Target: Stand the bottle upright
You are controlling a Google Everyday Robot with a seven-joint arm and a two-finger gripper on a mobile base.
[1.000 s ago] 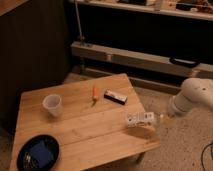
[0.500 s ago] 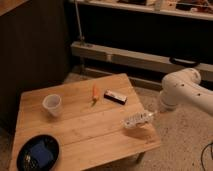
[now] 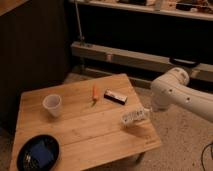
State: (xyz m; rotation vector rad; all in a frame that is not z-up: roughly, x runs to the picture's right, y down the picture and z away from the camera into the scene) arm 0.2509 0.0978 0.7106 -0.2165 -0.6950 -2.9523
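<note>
The gripper (image 3: 146,113) is at the right edge of the table (image 3: 75,135), up against the bottle (image 3: 133,117). Bottle tilted, not upright yet. The grip is closed on it.

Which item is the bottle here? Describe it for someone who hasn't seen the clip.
On the wooden table, look near the right edge, just past the flat dark box. The bottle is the small whitish item with a speckled label, not upright, and the only one with the gripper at its right end.
</note>
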